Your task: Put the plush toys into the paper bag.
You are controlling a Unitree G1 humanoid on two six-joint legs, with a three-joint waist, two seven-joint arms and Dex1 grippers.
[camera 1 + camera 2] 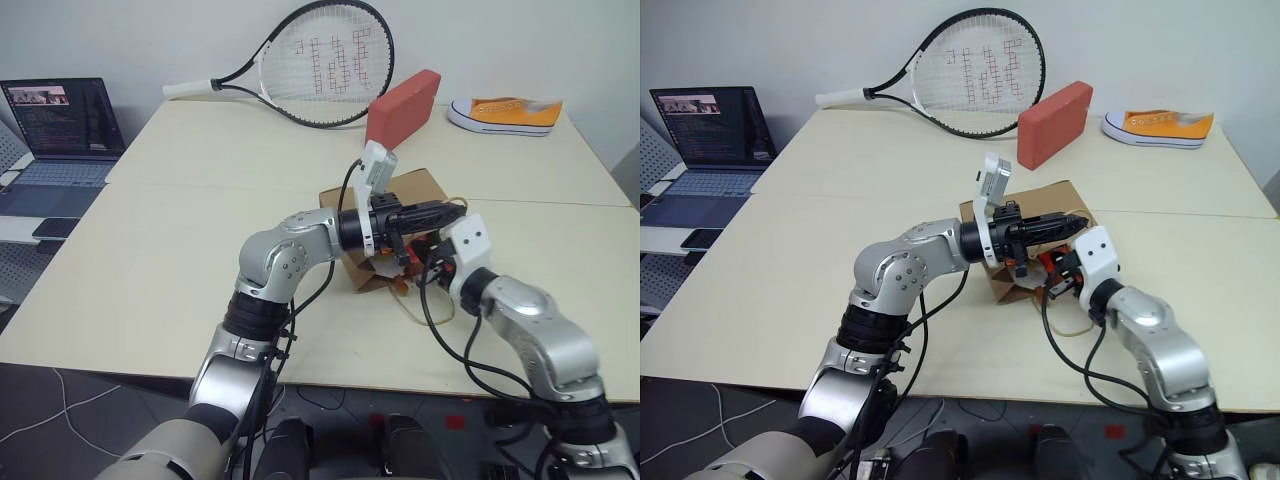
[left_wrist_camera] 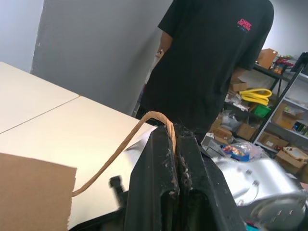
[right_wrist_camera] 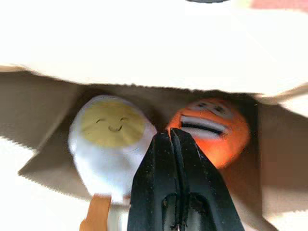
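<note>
Table [image 1: 150, 260] carries the paper bag [image 1: 420, 190], lying on its side. Left tool [image 2: 174, 144] is clenched on a bag handle [image 2: 125, 144], holding the mouth up. Egg toy [image 3: 113, 139] and carrot toy [image 3: 211, 127] are apparently both inside. Right tool [image 3: 174, 139] is clenched, empty, at the mouth. Risk: pulling out could drag the egg out, or the handle slips and the mouth collapses.
</note>
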